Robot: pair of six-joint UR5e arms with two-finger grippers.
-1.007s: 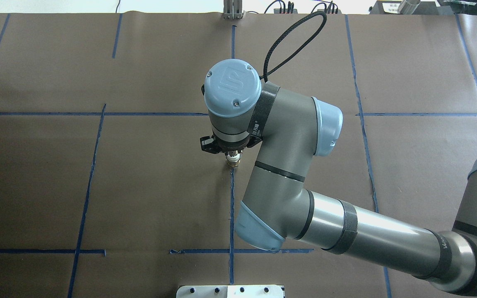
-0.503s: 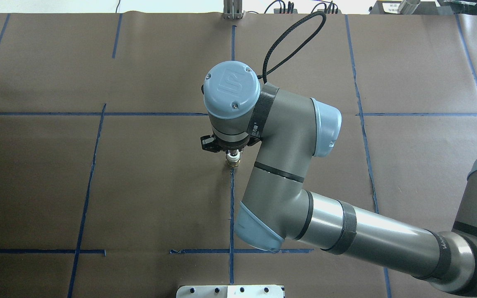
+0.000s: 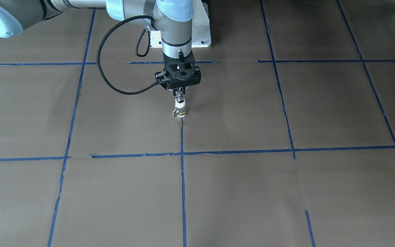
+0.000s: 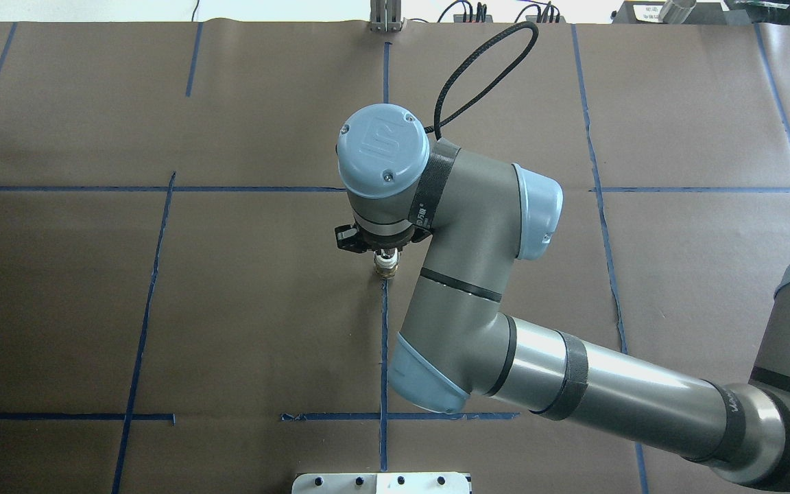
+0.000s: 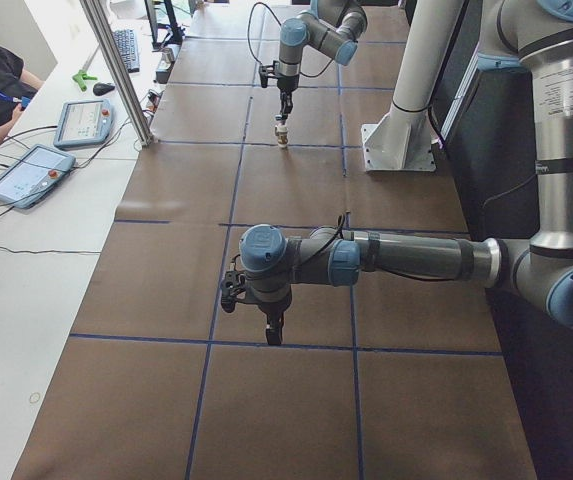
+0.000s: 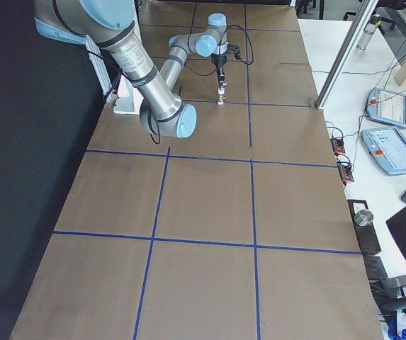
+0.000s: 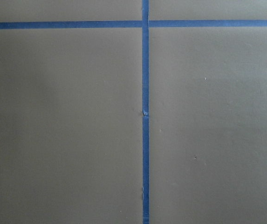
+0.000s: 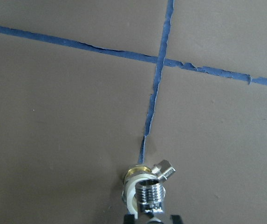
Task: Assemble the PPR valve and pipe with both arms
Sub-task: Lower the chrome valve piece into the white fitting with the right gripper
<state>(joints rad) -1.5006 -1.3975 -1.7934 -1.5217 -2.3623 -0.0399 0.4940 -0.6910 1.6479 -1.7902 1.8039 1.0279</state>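
Observation:
The PPR valve [image 3: 181,110], white with a brass band and a small side lever, stands upright on the brown table at the end of a blue tape line. The chrome pipe [image 3: 179,100] sits on top of it. My right gripper [image 3: 180,92] points straight down and is shut on the pipe's top. The right wrist view shows the threaded pipe [image 8: 150,192] above the valve [image 8: 132,184], between the fingertips. From overhead the valve [image 4: 386,269] peeks out below the wrist. My left gripper [image 5: 272,335] hangs low over bare table far from them, and I cannot tell whether it is open.
The white pedestal [image 3: 201,34] stands behind the right gripper, near the robot. A black cable [image 3: 105,68] loops from the right wrist. Blue tape lines cross the brown table cover [image 4: 244,329]. An aluminium post [image 5: 116,70] and tablets [image 5: 26,175] are at the operators' side.
The right wrist has shifted slightly toward the robot. The valve and pipe stay in the same spot.

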